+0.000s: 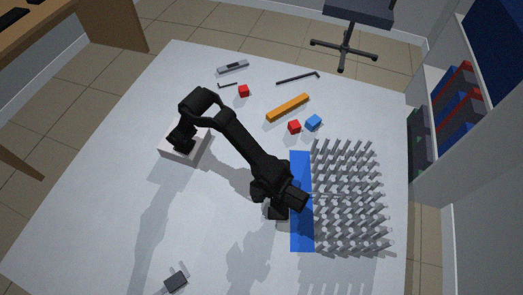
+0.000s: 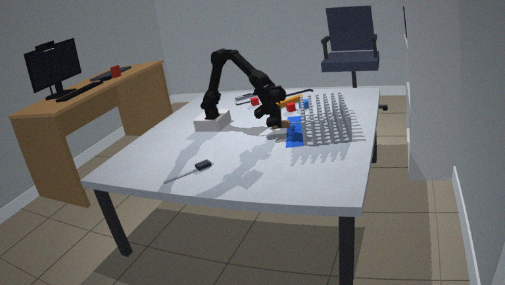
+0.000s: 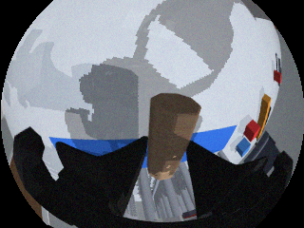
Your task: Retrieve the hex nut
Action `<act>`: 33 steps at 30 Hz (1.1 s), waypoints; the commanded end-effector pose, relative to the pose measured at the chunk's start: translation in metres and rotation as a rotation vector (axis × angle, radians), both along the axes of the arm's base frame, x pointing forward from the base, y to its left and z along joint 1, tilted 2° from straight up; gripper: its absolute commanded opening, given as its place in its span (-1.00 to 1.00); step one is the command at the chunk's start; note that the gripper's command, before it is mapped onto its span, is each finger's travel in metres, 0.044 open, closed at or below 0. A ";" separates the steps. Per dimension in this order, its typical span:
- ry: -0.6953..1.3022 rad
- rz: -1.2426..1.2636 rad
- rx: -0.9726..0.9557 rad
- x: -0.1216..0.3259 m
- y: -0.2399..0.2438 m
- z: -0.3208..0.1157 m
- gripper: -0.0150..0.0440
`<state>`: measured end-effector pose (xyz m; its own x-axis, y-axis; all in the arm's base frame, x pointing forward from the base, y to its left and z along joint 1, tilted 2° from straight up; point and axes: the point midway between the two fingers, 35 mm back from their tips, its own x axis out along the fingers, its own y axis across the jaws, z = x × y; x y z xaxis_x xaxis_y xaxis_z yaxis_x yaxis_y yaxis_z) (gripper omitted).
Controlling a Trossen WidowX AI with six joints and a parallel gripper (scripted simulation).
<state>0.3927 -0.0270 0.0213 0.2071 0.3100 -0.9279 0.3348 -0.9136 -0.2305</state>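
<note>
My gripper (image 1: 298, 199) (image 2: 279, 124) (image 3: 167, 142) is shut on the brown handle (image 3: 174, 114) (image 2: 286, 123) of a tool, low beside the blue taped strip (image 1: 300, 238) (image 2: 294, 141) (image 3: 216, 139). The tool's thin metal rod (image 1: 318, 193) (image 2: 295, 122) crosses above the strip and reaches in among the standing metal spacers (image 1: 325, 243) (image 2: 350, 129) (image 3: 176, 195). The rod's far end is hidden among them. The spacers look upright; whether the rod touches any cannot be told. The hex nut cannot be made out in any view.
A red cube (image 1: 294, 127) (image 2: 290, 107), a blue cube (image 1: 312, 122) and an orange bar (image 1: 287, 107) lie behind the strip. Farther back are a long black hooked rod (image 1: 297, 78), a small black hook (image 1: 228, 84), another red cube (image 1: 243, 90) and a grey bar (image 1: 233, 66). A pronged tool (image 1: 175, 281) (image 2: 203, 164) lies in front.
</note>
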 end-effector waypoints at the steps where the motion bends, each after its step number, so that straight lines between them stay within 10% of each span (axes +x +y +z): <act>1: -0.006 -0.006 -0.001 0.005 0.000 0.002 -0.49; 33: -0.008 -0.006 0.000 0.022 0.008 0.003 -0.49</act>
